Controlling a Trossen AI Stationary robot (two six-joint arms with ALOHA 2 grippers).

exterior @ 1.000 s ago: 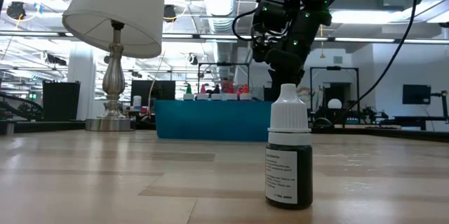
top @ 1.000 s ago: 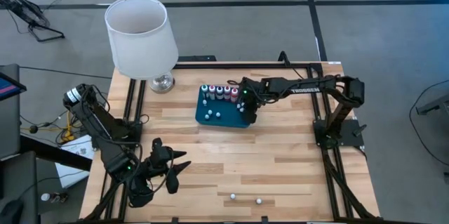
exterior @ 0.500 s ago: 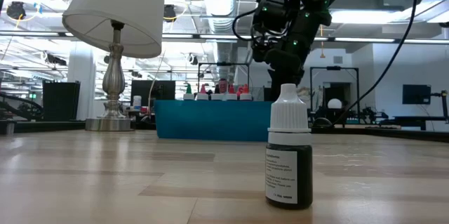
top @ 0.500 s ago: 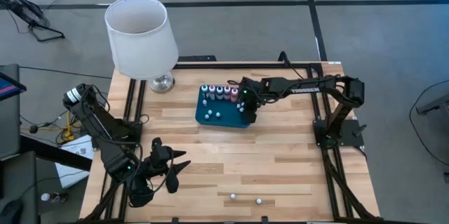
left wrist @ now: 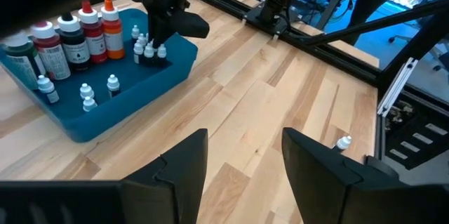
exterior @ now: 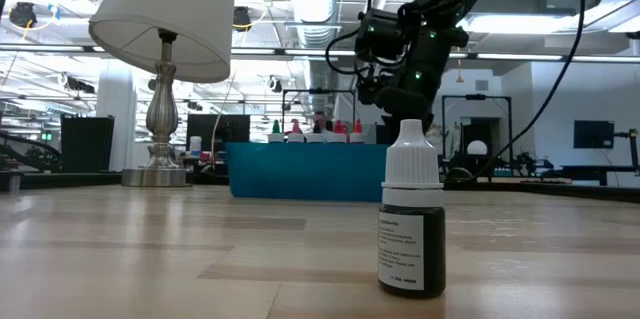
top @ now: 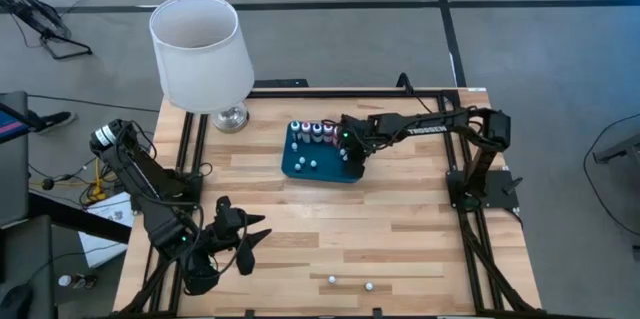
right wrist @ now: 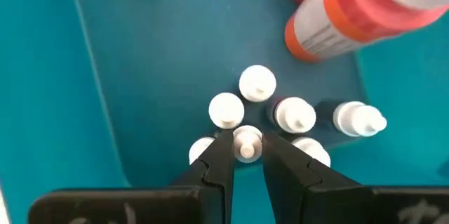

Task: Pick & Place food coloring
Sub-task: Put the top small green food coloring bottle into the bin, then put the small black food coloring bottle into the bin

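Note:
A dark teal tray (top: 298, 170) lies mid-table. Along its far side stands a row of larger food coloring bottles (top: 313, 131), with red, orange and dark bodies in the left wrist view (left wrist: 70, 34). A cluster of tiny white bottles (right wrist: 258, 83) stands at the tray's right end. My right gripper (top: 350, 151) points down over that cluster, shut on one tiny white bottle (right wrist: 247, 142). My left gripper (left wrist: 242, 157) waits open and empty at the table's near left (top: 250, 241). Two small bottles (top: 332, 280) (top: 368, 285) stand near the front edge. My right gripper pinches the tiny bottle's white cap (right wrist: 247, 137) between its two fingers (right wrist: 223, 155), coming from above and pointing steeply down. The bottle stands upright among its neighbours. Whether its base rests on the tray floor is hidden by the cap and the fingers.
A lamp with a white shade (top: 200, 49) stands at the table's far left, its metal foot (top: 231, 117) close to the tray. A dark bottle with a white cap (exterior: 412, 221) stands close to the low camera. Bare wood lies between the tray and the front edge.
My right gripper has sunk a little toward the cluster of tiny bottles in the tray, still shut on its bottle. The tray, with its bottles, has slid slightly toward the table's right edge.

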